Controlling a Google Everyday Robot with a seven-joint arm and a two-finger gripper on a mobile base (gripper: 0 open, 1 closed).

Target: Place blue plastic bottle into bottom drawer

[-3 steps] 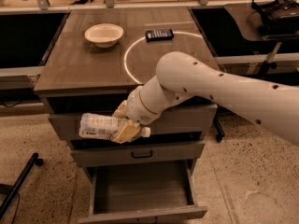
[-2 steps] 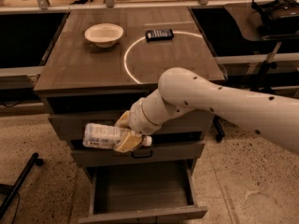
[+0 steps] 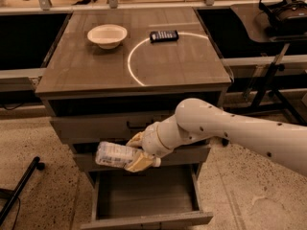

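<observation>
My gripper [image 3: 135,152] is shut on the clear crinkled plastic bottle [image 3: 114,155], which lies sideways with its pale label to the left. I hold it in front of the middle drawer, just above the open bottom drawer [image 3: 144,195]. The bottom drawer is pulled out and its wood-grain floor is bare. My white arm [image 3: 230,131] reaches in from the right.
On the cabinet top [image 3: 158,63] sit a white bowl [image 3: 107,35] and a dark phone-like device [image 3: 164,35]. A black pole [image 3: 19,188] lies on the floor at the left. A side table with a VR headset [image 3: 283,11] stands at the right.
My gripper has moved down and slightly right with the bottle, from the top drawer's level to just above the open bottom drawer.
</observation>
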